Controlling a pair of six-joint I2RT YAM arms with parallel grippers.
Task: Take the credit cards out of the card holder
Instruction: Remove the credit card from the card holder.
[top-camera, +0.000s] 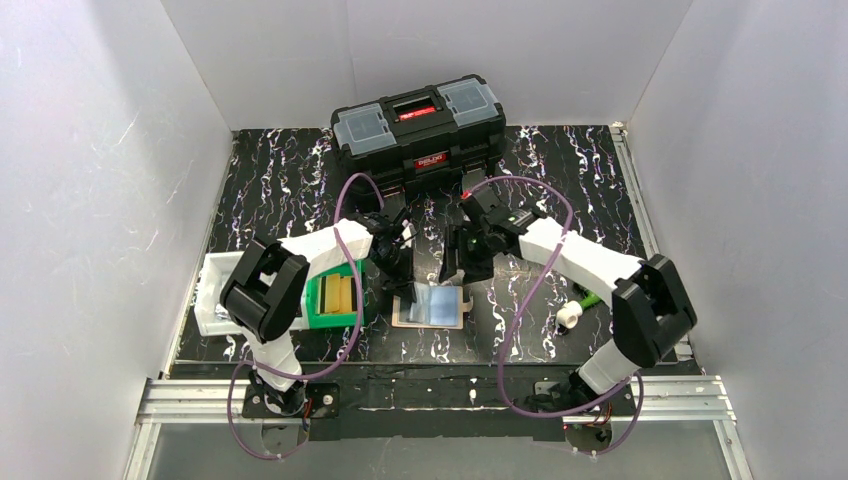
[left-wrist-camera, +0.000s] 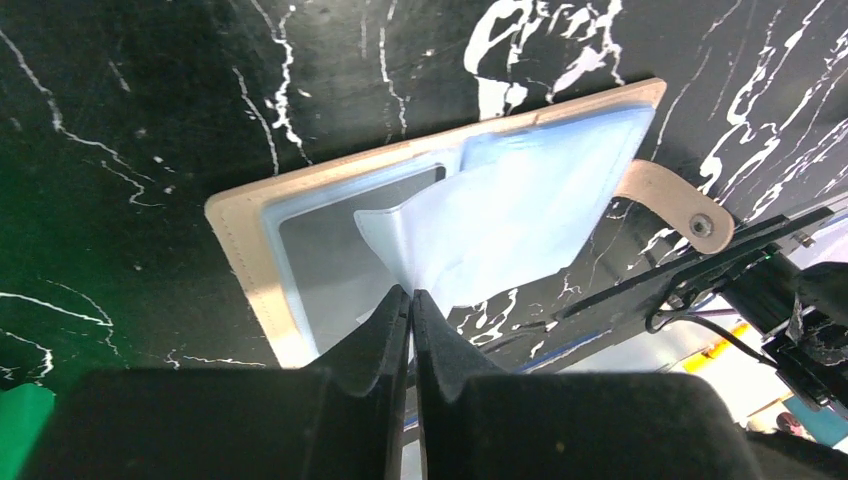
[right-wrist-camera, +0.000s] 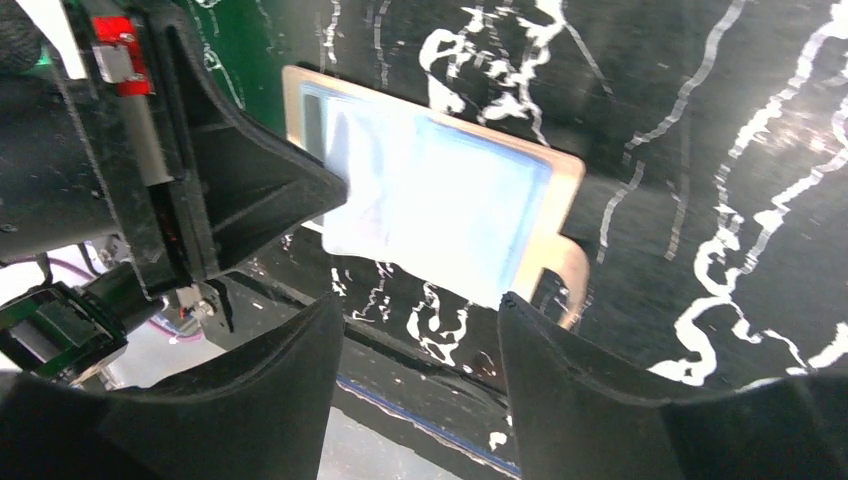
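Note:
The tan card holder (left-wrist-camera: 240, 235) lies open and flat on the black marbled table, its strap (left-wrist-camera: 680, 205) sticking out to one side. A soft, light blue flap of the holder is lifted and curled over its inside. My left gripper (left-wrist-camera: 411, 296) is shut on that flap's near corner. A greyish panel (left-wrist-camera: 320, 255) shows inside the holder; I cannot tell whether it is a card. In the right wrist view the flap (right-wrist-camera: 430, 200) and holder (right-wrist-camera: 562, 190) lie just beyond my right gripper (right-wrist-camera: 420, 300). It hangs open above them with nothing between its fingers.
A black toolbox (top-camera: 420, 130) stands at the back centre. A green bin (top-camera: 335, 295) with yellow-tan slabs and a white tray (top-camera: 210, 300) sit on the left under the left arm. A small white piece (top-camera: 570, 315) lies to the right.

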